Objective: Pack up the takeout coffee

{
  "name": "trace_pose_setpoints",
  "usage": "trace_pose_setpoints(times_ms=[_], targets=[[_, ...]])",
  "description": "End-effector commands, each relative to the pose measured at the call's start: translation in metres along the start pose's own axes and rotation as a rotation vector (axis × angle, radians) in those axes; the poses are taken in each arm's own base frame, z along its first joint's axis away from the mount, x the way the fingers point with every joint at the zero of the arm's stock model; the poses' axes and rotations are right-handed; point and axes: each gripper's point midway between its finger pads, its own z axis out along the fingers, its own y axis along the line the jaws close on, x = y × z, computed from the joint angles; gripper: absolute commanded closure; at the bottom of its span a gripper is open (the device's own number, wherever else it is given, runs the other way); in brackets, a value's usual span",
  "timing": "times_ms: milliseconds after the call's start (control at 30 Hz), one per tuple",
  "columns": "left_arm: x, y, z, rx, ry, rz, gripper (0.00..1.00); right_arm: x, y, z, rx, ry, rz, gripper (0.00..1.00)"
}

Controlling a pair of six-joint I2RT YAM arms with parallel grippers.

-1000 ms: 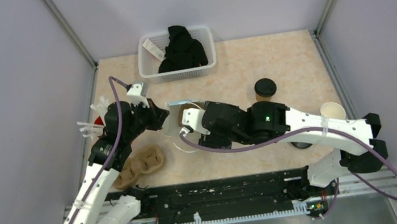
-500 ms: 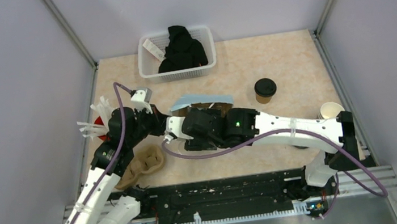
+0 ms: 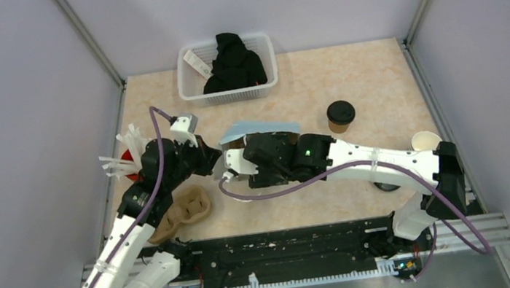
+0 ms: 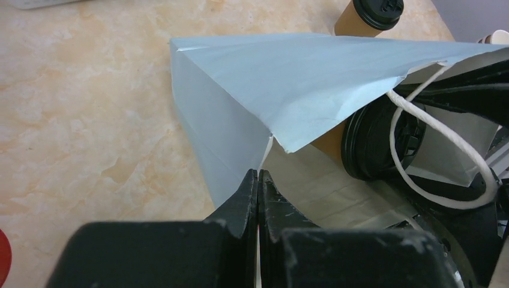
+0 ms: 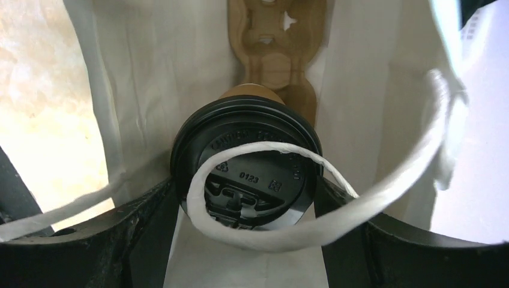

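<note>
A light blue paper bag (image 3: 259,128) with a white inside and white string handles stands open upright mid-table. My left gripper (image 4: 258,177) is shut on the bag's edge (image 4: 267,141) and holds it open. My right gripper (image 5: 247,201) is inside the bag, shut on a takeout coffee (image 5: 246,162), a brown cup with a black lid, one finger on each side of the lid. That lid also shows in the left wrist view (image 4: 369,141). A handle string drapes over the lid. A second takeout coffee (image 3: 341,114) stands upright on the table to the right.
A moulded brown cup carrier (image 3: 183,211) lies left of the bag, and carrier cardboard (image 5: 277,42) shows beyond the held cup. A red cup of white straws (image 3: 124,158) stands far left. A white basket (image 3: 190,86) holds black cloth at the back. White paper cups (image 3: 426,141) stand at the right.
My right gripper has pushed left with the coffee, deeper into the bag. The bag's blue side has come into view. The left gripper has kept its hold on the edge.
</note>
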Motion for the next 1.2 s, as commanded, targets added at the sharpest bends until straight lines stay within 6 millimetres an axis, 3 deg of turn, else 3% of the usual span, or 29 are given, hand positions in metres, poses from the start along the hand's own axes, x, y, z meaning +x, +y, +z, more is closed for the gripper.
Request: trace_pose_setpoints(times_ms=[0,300,467,600,700,900,1167], targets=[[-0.01,0.003,0.002,-0.031,-0.025,-0.006,1.0,-0.008,-0.011,-0.008,0.007,-0.081,-0.074,0.43],[0.0,0.006,-0.003,-0.042,-0.033,-0.048,1.0,0.004,-0.008,0.017,-0.031,0.027,-0.105,0.44],[-0.002,0.007,-0.003,-0.043,-0.056,-0.038,1.0,-0.008,-0.008,0.026,-0.023,-0.001,-0.069,0.45],[-0.002,0.009,0.0,-0.052,-0.045,-0.041,1.0,-0.002,-0.005,0.044,-0.027,-0.002,-0.048,0.47],[0.007,0.014,0.005,-0.071,-0.022,-0.04,1.0,-0.003,-0.012,0.056,0.008,-0.052,0.006,0.48],[0.023,0.024,0.011,-0.11,0.02,-0.053,1.0,0.001,0.003,0.069,-0.055,-0.086,0.009,0.48],[0.021,0.02,0.013,-0.095,0.047,-0.06,1.0,0.001,-0.038,0.043,0.064,-0.058,0.018,0.48]])
